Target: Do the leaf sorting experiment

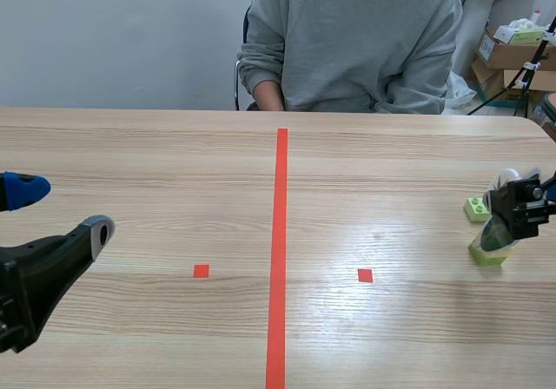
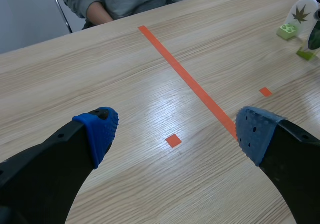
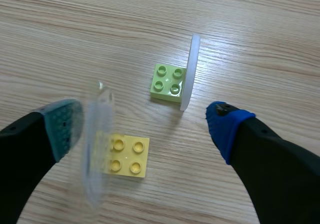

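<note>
Two clear leaf cards stand on small bricks at the table's right side. One card [image 3: 189, 71] rises from a green brick [image 3: 167, 82] [image 1: 476, 208]; in the left wrist view its dark leaf [image 2: 301, 14] shows. The other card [image 3: 97, 144] stands on a yellow brick [image 3: 125, 155] [image 1: 486, 252]. My right gripper [image 3: 145, 129] [image 1: 512, 211] hangs open just above them, the yellow brick and its card between the fingers, touching neither. My left gripper [image 2: 175, 134] [image 1: 56, 211] is open over the table's left side, holding nothing.
A red tape line [image 1: 280, 250] runs down the table's middle, with a small red square [image 1: 201, 271] [image 1: 365, 275] on each side. A person in a grey sweatshirt [image 1: 356, 33] sits across the table. Cardboard boxes [image 1: 512, 55] stand beyond the far right corner.
</note>
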Tool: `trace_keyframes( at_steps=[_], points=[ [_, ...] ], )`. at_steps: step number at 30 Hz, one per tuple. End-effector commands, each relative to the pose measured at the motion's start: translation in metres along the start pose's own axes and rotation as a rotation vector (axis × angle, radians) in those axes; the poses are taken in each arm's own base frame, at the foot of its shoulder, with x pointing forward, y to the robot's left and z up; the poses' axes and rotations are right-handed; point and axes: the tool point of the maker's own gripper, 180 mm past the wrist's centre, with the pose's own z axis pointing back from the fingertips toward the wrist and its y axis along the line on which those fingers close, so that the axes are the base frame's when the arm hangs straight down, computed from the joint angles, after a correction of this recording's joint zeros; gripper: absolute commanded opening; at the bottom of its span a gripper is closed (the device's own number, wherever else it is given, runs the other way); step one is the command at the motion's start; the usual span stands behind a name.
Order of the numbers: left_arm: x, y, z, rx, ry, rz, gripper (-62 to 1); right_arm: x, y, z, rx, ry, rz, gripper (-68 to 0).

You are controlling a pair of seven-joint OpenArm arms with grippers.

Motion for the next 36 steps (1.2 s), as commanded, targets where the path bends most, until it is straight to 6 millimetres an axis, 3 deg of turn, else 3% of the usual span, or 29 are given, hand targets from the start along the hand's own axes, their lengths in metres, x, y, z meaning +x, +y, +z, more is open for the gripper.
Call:
trace_keyframes(
  at_steps=[1, 3, 9, 15, 21, 26, 31, 36],
  points=[
    [0.009, -0.002, 0.0, -0.003, -0.033, 0.007, -9.9, 0.018, -0.005, 0.002, -0.007, -0.047, 0.012, -9.7],
    [0.009, -0.002, 0.0, -0.003, -0.033, 0.007, -9.9, 0.017, -0.005, 0.002, -0.007, -0.042, 0.01, 0.4],
    [0.009, -0.002, 0.0, -0.003, -0.033, 0.007, -9.9, 0.02, 0.002, 0.005, 0.036, -0.024, 0.013, 0.4],
    [0.009, -0.002, 0.0, -0.003, -0.033, 0.007, -9.9, -0.002, 0.028, 0.022, 0.123, -0.014, 0.064, 0.4],
    [0.008, -0.002, 0.0, -0.003, -0.03, 0.007, -9.9, -0.04, 0.039, 0.065, 0.141, -0.003, 0.041, 0.4],
    [0.008, -0.002, 0.0, -0.003, -0.031, 0.007, -9.9, -0.064, 0.016, 0.116, 0.052, 0.009, 0.02, 0.4],
    [0.009, -0.002, 0.0, -0.003, -0.033, 0.007, -9.9, -0.069, -0.002, 0.156, -0.027, 0.034, 0.039, 0.4],
    [0.009, -0.002, 0.0, -0.003, -0.033, 0.007, -9.9, -0.061, 0.016, 0.17, 0.014, 0.067, 0.144, 0.4]
  ],
)
